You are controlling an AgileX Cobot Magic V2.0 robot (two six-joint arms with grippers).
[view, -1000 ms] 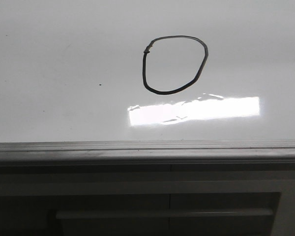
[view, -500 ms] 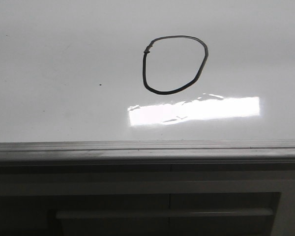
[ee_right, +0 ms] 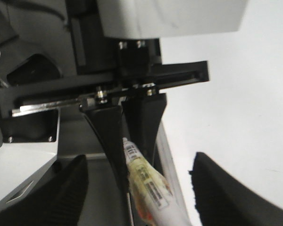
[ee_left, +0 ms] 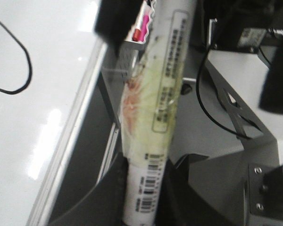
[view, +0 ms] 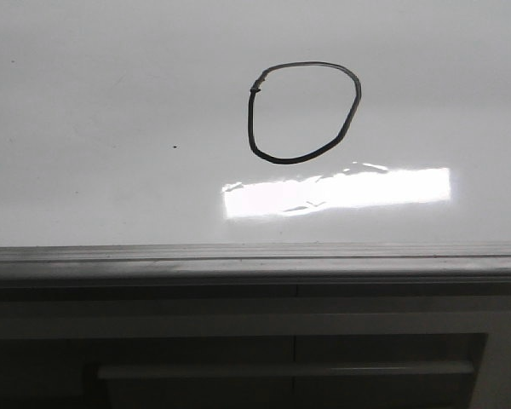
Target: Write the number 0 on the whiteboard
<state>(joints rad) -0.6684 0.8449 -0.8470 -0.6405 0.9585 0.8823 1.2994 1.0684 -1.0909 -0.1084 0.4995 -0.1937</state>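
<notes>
The number 0 (view: 251, 119), a thin black uneven loop, sits on the glossy whiteboard (view: 111, 170) in the front view; neither gripper shows there. In the left wrist view, my left gripper (ee_left: 144, 188) is shut on a white marker (ee_left: 153, 117) wrapped in yellowish tape, held beside the whiteboard's edge (ee_left: 80, 122), with part of the 0 (ee_left: 27, 66) visible. In the right wrist view, my right gripper (ee_right: 141, 197) is wide open with the marker's (ee_right: 148, 183) far end between its fingers (ee_right: 61, 197), not touching. The left gripper (ee_right: 132, 132) shows opposite.
A bright rectangular glare (view: 336, 192) lies below the 0. A tiny black speck (view: 174, 146) is to its left. The grey metal edge strip (view: 238, 260) runs along the board's near side. Robot base plates and cables (ee_left: 212, 108) lie beside the board.
</notes>
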